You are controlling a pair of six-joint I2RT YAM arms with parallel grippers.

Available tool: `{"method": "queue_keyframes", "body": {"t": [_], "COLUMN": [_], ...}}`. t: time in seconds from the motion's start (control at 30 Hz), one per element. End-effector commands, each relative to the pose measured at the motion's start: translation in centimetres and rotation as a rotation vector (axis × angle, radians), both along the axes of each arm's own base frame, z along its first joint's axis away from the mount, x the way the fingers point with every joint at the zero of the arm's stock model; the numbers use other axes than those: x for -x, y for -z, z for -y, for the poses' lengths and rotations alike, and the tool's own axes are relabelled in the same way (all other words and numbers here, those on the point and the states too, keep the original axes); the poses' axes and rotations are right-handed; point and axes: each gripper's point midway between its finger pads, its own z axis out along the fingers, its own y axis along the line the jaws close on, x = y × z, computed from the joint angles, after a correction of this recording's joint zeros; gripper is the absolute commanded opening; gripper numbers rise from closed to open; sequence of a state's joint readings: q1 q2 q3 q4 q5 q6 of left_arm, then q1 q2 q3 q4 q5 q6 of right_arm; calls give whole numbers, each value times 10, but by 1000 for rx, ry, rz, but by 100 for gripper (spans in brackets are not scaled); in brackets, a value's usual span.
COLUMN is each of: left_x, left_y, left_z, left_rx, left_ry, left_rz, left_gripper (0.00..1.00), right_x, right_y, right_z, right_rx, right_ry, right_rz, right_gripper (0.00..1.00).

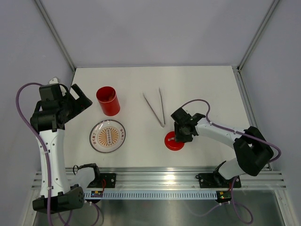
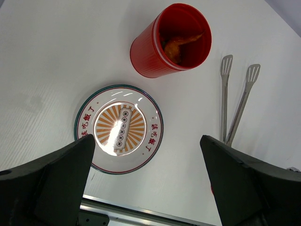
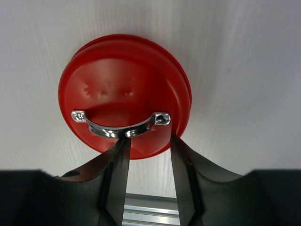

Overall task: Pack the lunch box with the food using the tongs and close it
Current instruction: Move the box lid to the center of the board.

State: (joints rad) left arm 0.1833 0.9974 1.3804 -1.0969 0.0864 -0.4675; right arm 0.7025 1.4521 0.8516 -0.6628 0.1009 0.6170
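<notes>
- The left gripper (image 1: pixel 81 98) hangs above the table (image 1: pixel 197 84) at the 9 o'clock side. Its jaws are spread wide and hold nothing. In the left wrist view its two dark fingers (image 2: pixel 56 179) fill the lower corners, far apart.
- The lunch box (image 1: pixel 108 100) stands upright and uncovered at about 3 o'clock from the left gripper, apart from it. The left wrist view looks into its mouth, where an orange piece of the food (image 2: pixel 181 42) lies inside against the wall.
- The clear plate (image 1: pixel 94 129) with the orange printed centre sits at 6 o'clock from the lunch box, near it but not touching.
- The tongs (image 1: pixel 162 121) lie flat at 3 o'clock from the lunch box, well apart from it. The joined end points to 6 o'clock and the two arms fan out toward 12 and 11 o'clock.
- The lid (image 1: pixel 170 142) lies flat on the table at 5 o'clock from the joined end of the tongs and 3 o'clock from the plate. The right wrist view shows its silver handle (image 3: pixel 120 131) on top.
- The right gripper (image 3: pixel 149 140) is low over the lid at its 3 o'clock edge.
- Its jaws stand a narrow gap apart with red lid showing between them. One fingertip (image 3: pixel 120 155) meets the handle's middle; I cannot tell whether it presses on it.
</notes>
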Motion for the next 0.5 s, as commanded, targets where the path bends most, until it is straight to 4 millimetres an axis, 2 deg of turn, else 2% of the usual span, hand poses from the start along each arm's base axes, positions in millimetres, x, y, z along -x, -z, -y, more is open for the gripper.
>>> {"method": "queue_keyframes", "body": {"t": [0.0,0.03,0.13,0.17,0.23,0.27,0.3,0.37,0.4,0.43,0.47], "left_x": [-11,-11,-11,-11,-11,-11,-11,-12,-13,-14,-14], "left_y": [-9,-9,-6,-5,-2,3,5,10,14,18,21], "left_z": [6,6,8,10,16,18,24,30,43,50,62], "left_rx": [14,17,20,21,27,26,23,11,15,16,18], "left_ry": [40,40,49,59,88,99,120,146,197,225,267], "left_rz": [52,51,49,49,41,27,21,0,-15,-27,-40], "left_gripper": [99,99,99,99,99,99,99,99,99,99,99], "right_x": [-13,-19,-19,-12,-11,-1,2,0,-4,-5,-15], "right_y": [-9,-9,-9,-10,-16,-19,-23,-36,-41,-52,-57], "right_z": [-42,-53,-85,-98,-119,-129,-134,-135,-131,-124,-111], "right_rx": [-100,-103,-115,-118,-129,-139,-152,-164,-155,-152,-100], "right_ry": [-68,-88,-197,-261,-328,-389,-410,-417,-411,-400,-362], "right_rz": [37,37,37,34,54,55,56,93,124,162,218], "right_gripper": [46,46,45,45,45,45,45,46,47,50,53]}}
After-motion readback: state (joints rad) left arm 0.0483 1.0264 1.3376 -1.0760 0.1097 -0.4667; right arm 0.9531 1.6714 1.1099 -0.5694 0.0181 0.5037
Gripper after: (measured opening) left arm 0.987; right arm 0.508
